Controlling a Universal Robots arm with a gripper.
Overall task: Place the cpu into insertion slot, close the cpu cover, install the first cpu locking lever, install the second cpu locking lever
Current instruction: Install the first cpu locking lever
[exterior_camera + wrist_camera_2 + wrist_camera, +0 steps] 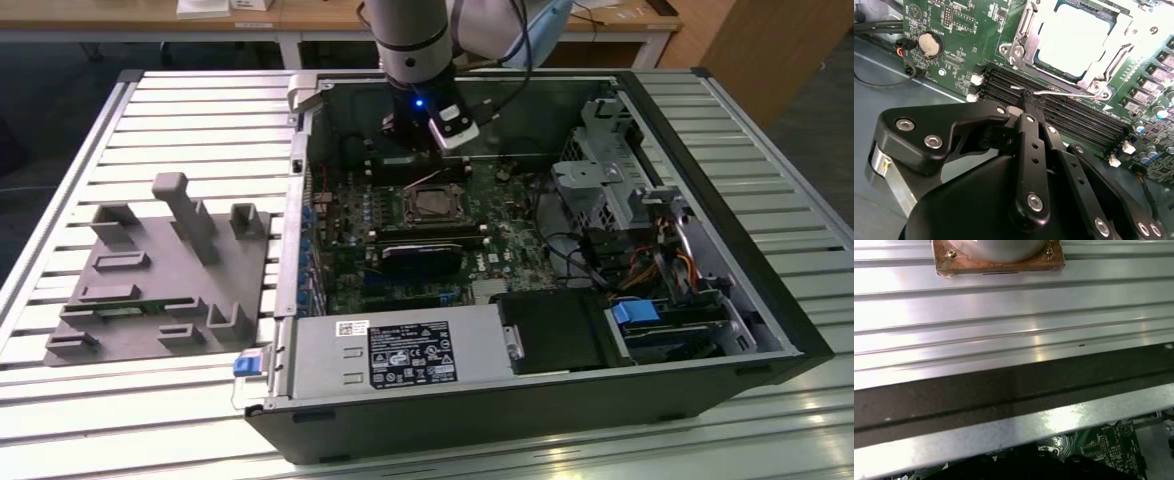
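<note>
Closed next to a thin locking lever beside the socket, the gripper reaches into an open computer case.
Its fingers are drawn together next to the wire lever, which runs along the socket's edge, parallel to the black memory slots. The chip lies flat, pale face up, in the socket mid-board, framed by the metal cover. A printed label marks the power supply.

We see the gripper closed next to the lever above the memory slots; the cover lies over the cpu.
</note>
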